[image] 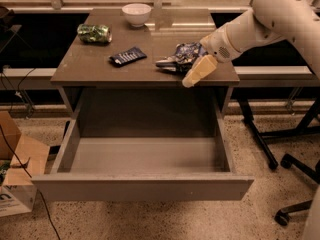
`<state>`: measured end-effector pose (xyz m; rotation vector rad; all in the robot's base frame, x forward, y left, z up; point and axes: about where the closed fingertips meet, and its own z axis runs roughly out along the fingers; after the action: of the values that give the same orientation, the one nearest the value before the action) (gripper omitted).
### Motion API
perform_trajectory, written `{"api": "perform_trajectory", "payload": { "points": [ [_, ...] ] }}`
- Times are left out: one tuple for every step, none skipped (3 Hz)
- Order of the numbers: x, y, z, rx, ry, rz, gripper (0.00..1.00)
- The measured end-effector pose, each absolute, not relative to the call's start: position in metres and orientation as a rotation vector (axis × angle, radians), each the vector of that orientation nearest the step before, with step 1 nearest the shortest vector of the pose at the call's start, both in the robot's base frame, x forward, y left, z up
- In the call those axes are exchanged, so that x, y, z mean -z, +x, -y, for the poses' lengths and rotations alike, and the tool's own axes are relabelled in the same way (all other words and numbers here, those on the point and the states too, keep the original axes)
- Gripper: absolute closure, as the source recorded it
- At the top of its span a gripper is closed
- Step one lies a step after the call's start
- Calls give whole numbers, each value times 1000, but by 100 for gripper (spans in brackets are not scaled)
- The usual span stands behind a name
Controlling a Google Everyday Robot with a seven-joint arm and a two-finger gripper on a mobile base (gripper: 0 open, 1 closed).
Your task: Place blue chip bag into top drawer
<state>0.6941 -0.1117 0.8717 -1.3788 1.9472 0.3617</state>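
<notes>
The blue chip bag point(181, 56), crumpled shiny foil, lies on the right part of the tabletop point(95, 69). My gripper point(189, 80) hangs on the white arm that comes in from the upper right. It sits just in front of and to the right of the bag, over the table's front edge, close to the bag or touching it. The top drawer point(145, 188) is pulled fully out below the tabletop, and its grey interior point(145, 155) holds nothing.
A flat dark-blue packet point(128, 56), a crushed green can point(94, 33) and a white bowl point(136, 13) lie on the tabletop's left and back. A cardboard box point(20, 171) stands on the floor at left. A wheeled chair base point(292, 159) stands at right.
</notes>
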Motion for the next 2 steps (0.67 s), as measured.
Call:
{"api": "perform_trajectory", "payload": {
  "points": [
    [-863,709,103,-381,-1378,-1946,25],
    [-854,720,96,-398,-1383,-1949,48]
  ]
}}
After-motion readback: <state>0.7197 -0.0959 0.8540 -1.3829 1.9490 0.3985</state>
